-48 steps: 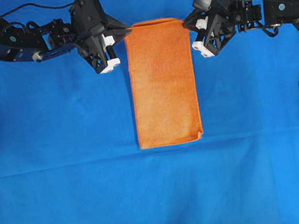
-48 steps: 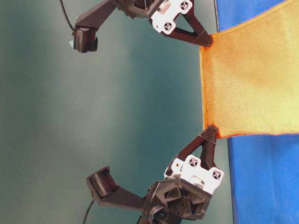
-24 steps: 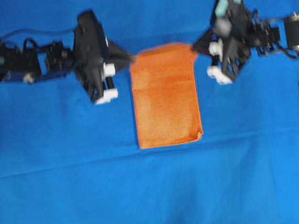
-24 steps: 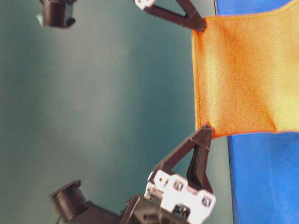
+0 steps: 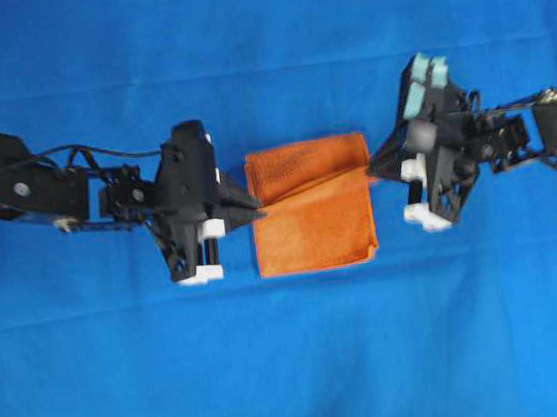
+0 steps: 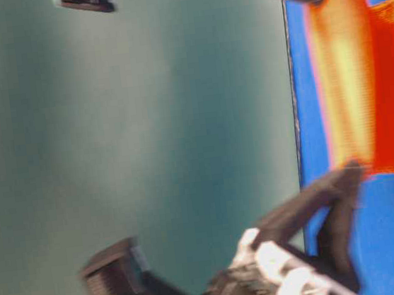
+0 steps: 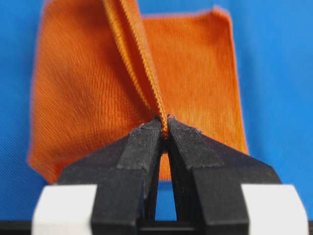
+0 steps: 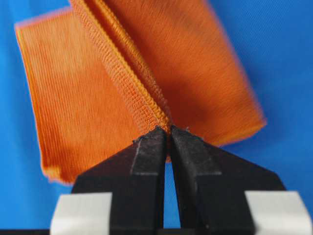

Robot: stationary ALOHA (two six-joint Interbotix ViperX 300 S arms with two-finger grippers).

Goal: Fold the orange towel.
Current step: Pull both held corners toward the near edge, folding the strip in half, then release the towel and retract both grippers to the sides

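Since the last frame I've swung both hands toward 6 o'clock, dragging the far hem over. One orange towel [image 5: 312,220], mid-counter on the blue cloth [image 5: 297,367]. Left hand [image 5: 255,208] and right hand [image 5: 373,168] each clamp a hem corner.

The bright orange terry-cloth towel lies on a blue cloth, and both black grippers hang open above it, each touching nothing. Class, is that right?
Not quite. The bright orange terry-cloth towel does lie on the blue cloth, but the grippers are not open: the left gripper and right gripper are each shut on the towel's hem, as both wrist views show.
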